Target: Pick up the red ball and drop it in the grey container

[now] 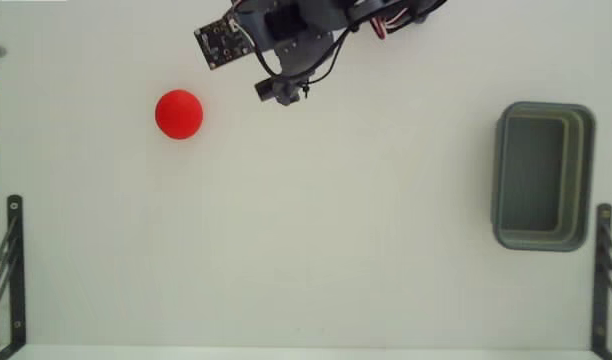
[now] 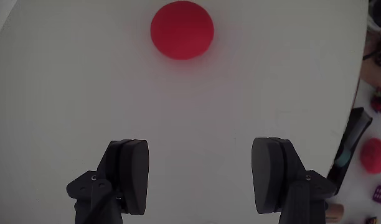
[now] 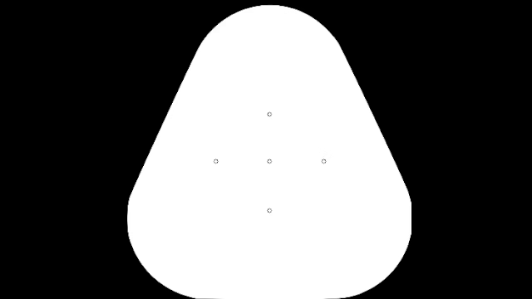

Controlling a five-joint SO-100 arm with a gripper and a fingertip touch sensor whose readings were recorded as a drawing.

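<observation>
The red ball [image 1: 178, 113] lies on the white table at the left of the fixed view. Far from it, at the right side, the grey container [image 1: 544, 240] stands with its hollow showing nothing inside. My arm [image 1: 286, 40] reaches in from the top edge, up and to the right of the ball. In the wrist view my gripper [image 2: 201, 149] is open, its two dark fingers [image 2: 131, 174] wide apart with bare table between them. There the red ball [image 2: 182, 29] sits ahead of the fingers, near the top and apart from them.
Black metal brackets stand at the lower left [image 1: 13, 270] and lower right [image 1: 603, 270] table edges. The wrist view shows the table's right edge with clutter beyond it, including another red round thing [image 2: 372, 154] and a dark bar [image 2: 352, 140].
</observation>
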